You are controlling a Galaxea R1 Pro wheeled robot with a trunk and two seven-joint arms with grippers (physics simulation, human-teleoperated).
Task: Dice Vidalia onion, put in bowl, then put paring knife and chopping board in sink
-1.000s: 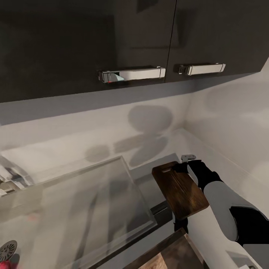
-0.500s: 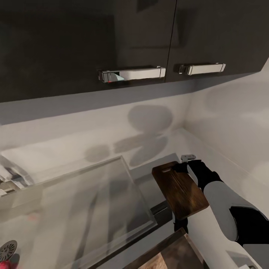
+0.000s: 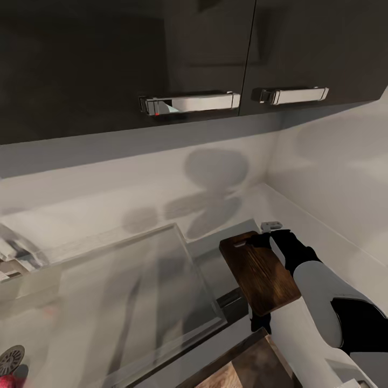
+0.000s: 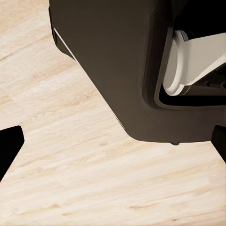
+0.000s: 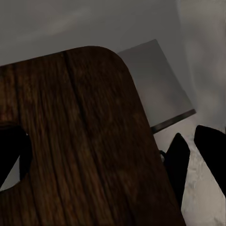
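Right gripper point(image 3: 262, 241) pinching the far handle end of the chopping board point(image 3: 260, 272), board held up to the right of the sink point(image 3: 108, 302), drain point(image 3: 11, 360) near left, left gripper point(image 4: 113, 155) spread wide over pale wood floor point(image 4: 84, 179)

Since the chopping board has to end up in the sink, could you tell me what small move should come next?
Probably carry it leftward: the right gripper holds the chopping board lifted beside the sink, not yet over the basin.
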